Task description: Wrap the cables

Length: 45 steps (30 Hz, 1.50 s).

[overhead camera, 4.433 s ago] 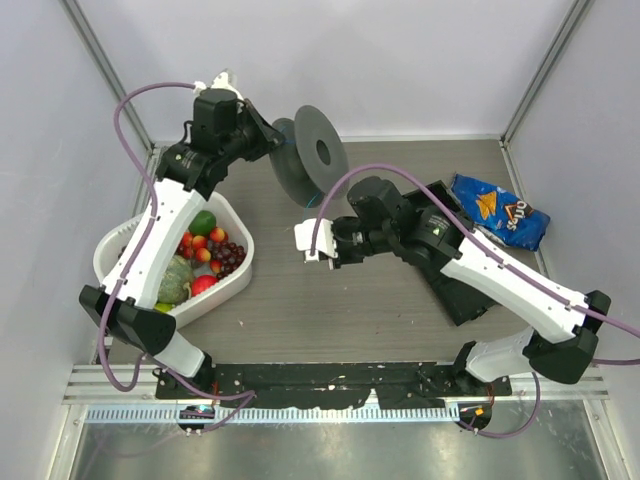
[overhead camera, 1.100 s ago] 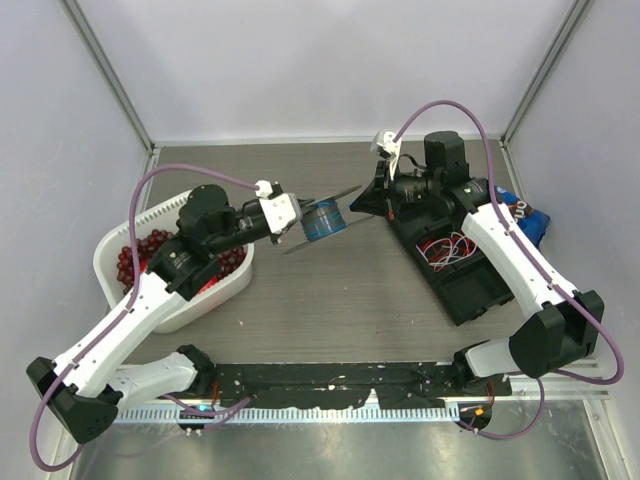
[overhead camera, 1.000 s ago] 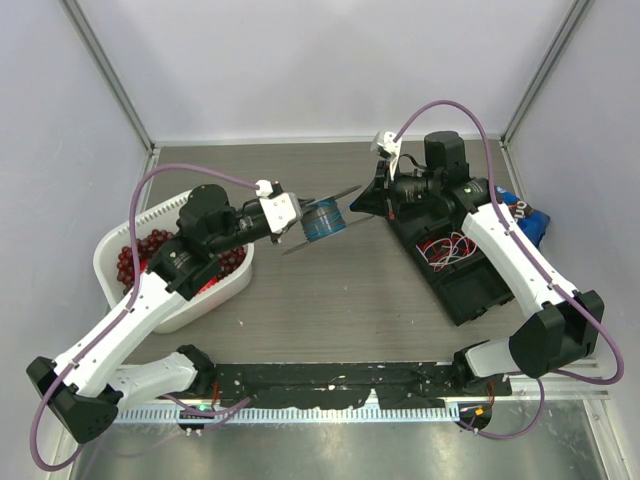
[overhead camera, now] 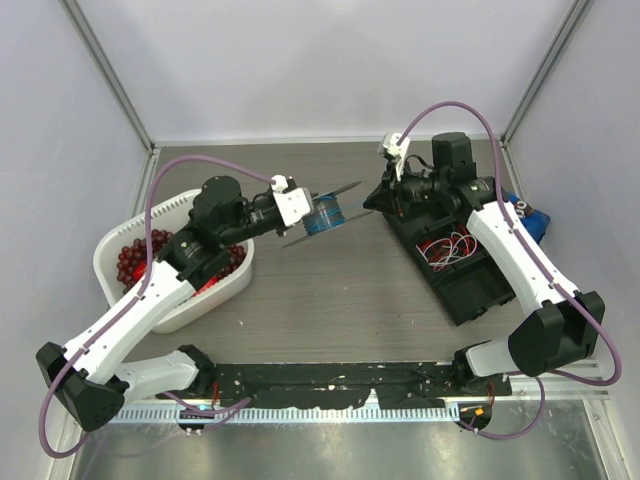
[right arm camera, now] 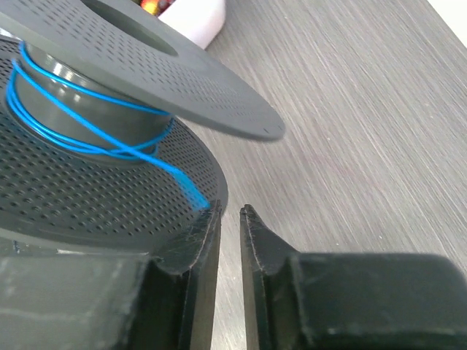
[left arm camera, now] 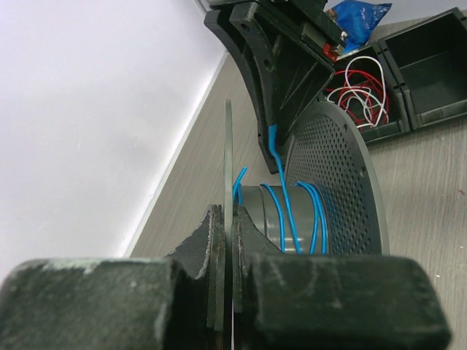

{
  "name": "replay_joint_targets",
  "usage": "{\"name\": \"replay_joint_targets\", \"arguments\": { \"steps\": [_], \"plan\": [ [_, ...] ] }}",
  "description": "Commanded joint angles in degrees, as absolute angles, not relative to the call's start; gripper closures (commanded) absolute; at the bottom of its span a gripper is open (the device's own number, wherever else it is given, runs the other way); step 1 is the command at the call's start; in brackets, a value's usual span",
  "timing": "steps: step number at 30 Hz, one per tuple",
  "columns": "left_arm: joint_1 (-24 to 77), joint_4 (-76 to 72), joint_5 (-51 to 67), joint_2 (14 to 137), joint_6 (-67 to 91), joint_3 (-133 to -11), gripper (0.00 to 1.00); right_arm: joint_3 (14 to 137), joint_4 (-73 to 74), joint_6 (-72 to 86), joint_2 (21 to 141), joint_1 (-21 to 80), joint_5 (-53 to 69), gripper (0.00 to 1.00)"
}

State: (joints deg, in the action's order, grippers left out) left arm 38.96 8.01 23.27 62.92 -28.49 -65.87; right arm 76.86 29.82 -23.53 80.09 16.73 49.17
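At the left a white basket [overhead camera: 185, 312] is set on the grey surface [overhead camera: 330, 310], and red grapes [overhead camera: 140, 255] are seen in it (the rest of its contents is largely covered by the arm). The left arm is stretched over the basket toward the middle. The left fingers [left arm camera: 219, 233] are closed flat on the thin edge of one disc of a dark reel [left arm camera: 332, 168], so that the reel is held tilted above the surface, between the two arms. The blue cable [left arm camera: 284, 211] is wound in several loose turns round the reel's grey hub, between the two discs; the disc farther from the left fingers is perforated. One strand is led off the hub and across the perforated disc to the right fingers [right arm camera: 213, 226], which are placed at that disc's rim. These fingers are parted by a narrow gap, and nothing is seen inside it; the cable's free end is seen just at the tip of one finger, on its outer side. Under the right arm a black tray [overhead camera: 475, 295] with compartments is laid on the surface, and red and white wires [overhead camera: 450, 247] are bundled in one of them. At the far right a blue snack bag [overhead camera: 532, 222] is partly hidden behind the arm.
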Motion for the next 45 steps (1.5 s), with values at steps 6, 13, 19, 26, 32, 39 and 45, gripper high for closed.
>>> {"name": "replay_joint_targets", "arguments": {
  "steps": [6, 13, 19, 26, 32, 39, 45],
  "plan": [
    [39.1, 4.7, 20.5, 63.1, -34.7, -70.1, 1.00, 76.9, 30.8, -25.8, 77.9, 15.9, 44.5, 0.69],
    [39.0, 5.6, 18.6, 63.8, -35.3, -70.4, 1.00, 77.3, 30.6, -25.6, 77.3, 15.6, 42.4, 0.61],
    [39.0, 6.1, 13.8, 65.9, -32.3, -72.8, 1.00, 77.5, 29.3, -23.1, 76.4, 13.7, 41.0, 0.53],
    [38.8, 6.5, 9.8, 68.0, -21.8, -79.1, 1.00, 74.5, 23.6, -17.9, 72.7, 9.9, 38.6, 0.38],
    [38.8, 11.1, 8.4, 70.6, -12.2, -88.0, 1.00, 72.6, 20.2, -13.1, 70.1, 8.6, 38.5, 0.33],
    [38.8, 18.6, 6.5, 74.7, -3.5, -100.1, 1.00, 70.6, 19.8, -11.6, 66.9, 8.7, 37.1, 0.30],
    [38.6, 22.8, 7.5, 78.3, 5.6, -108.1, 1.00, 65.4, 21.1, -17.7, 61.3, 8.7, 38.9, 0.17]
  ]
}}
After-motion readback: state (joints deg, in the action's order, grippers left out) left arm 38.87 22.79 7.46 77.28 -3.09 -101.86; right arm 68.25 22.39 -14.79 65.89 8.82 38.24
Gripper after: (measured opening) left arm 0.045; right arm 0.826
